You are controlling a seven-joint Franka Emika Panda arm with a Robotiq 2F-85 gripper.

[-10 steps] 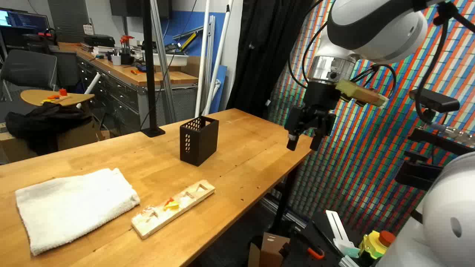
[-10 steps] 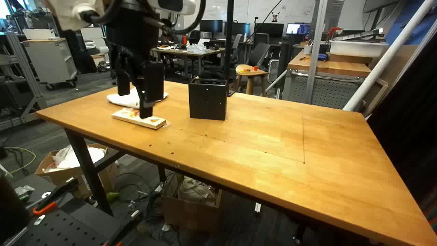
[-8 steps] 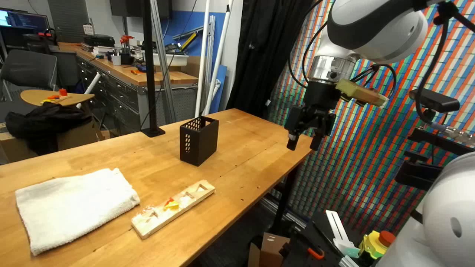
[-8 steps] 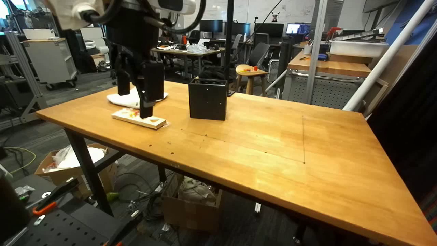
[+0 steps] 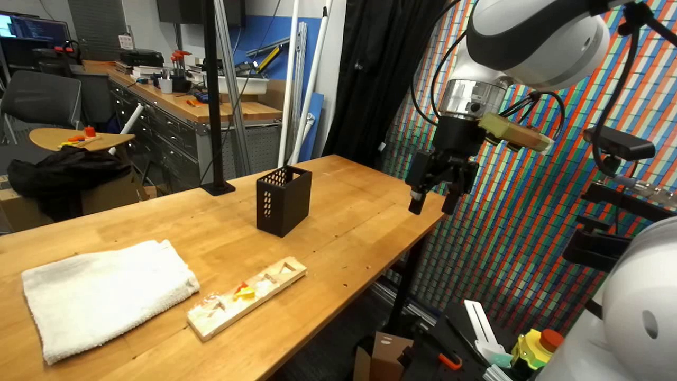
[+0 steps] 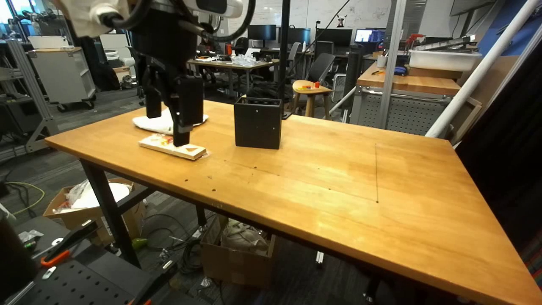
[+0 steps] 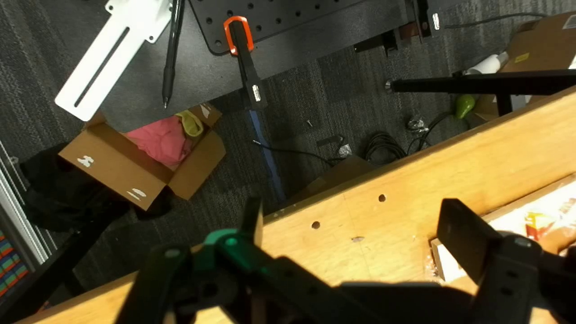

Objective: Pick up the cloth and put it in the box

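Observation:
A folded white cloth [image 5: 108, 296] lies flat on the wooden table in an exterior view. It also shows in an exterior view [image 6: 146, 123], partly hidden behind the gripper. A black open-topped box [image 5: 285, 203] with a perforated side stands upright on the table, apart from the cloth; it shows also in an exterior view [image 6: 257, 125]. My gripper [image 5: 432, 205] hangs above the table's edge, away from both cloth and box. It is open and empty, with its fingers wide apart in the wrist view [image 7: 353, 218]. Cloth and box are out of the wrist view.
A wooden board with triangular cutouts [image 5: 264, 286] and small red and yellow pieces lies between cloth and table edge. A black post [image 5: 214, 106] rises at the table's [image 5: 359, 227] opposite edge. Cardboard boxes [image 7: 112, 166] stand on the floor below.

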